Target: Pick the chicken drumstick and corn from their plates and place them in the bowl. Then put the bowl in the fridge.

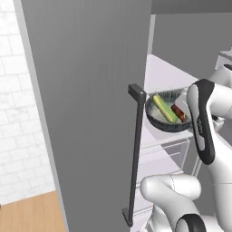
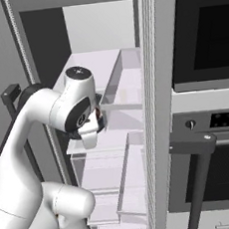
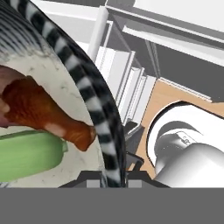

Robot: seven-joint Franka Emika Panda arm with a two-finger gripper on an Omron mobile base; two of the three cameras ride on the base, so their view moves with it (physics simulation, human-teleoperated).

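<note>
**Loaded bowl at the fridge shelf**

Now the round dark grey-black bowl with ribbed sides [image 1: 168, 111] sits at the level of a clear shelf inside the tall grey fridge [image 1: 86, 90], whose door with its long dark vertical bar handle [image 1: 135, 154] stands open. Inside the bowl lie the long yellow-green corn cob [image 1: 165, 108] and the small brown roasted chicken drumstick [image 3: 41, 112], side by side and touching on the pale speckled inside. In the hand view the bowl's rim [image 3: 89, 100] passes right at the two-finger gripper [image 3: 113, 180], so it appears to be pinching that rim, though I cannot tell for certain how the jaws stand. Whether the bowl's base already rests on the shelf is also unclear. The risk, as I judge it, is a release while the bowl overhangs the shelf's front edge: it would tip and spill the food. A tilt of the wrist could also roll the cob out.
</note>
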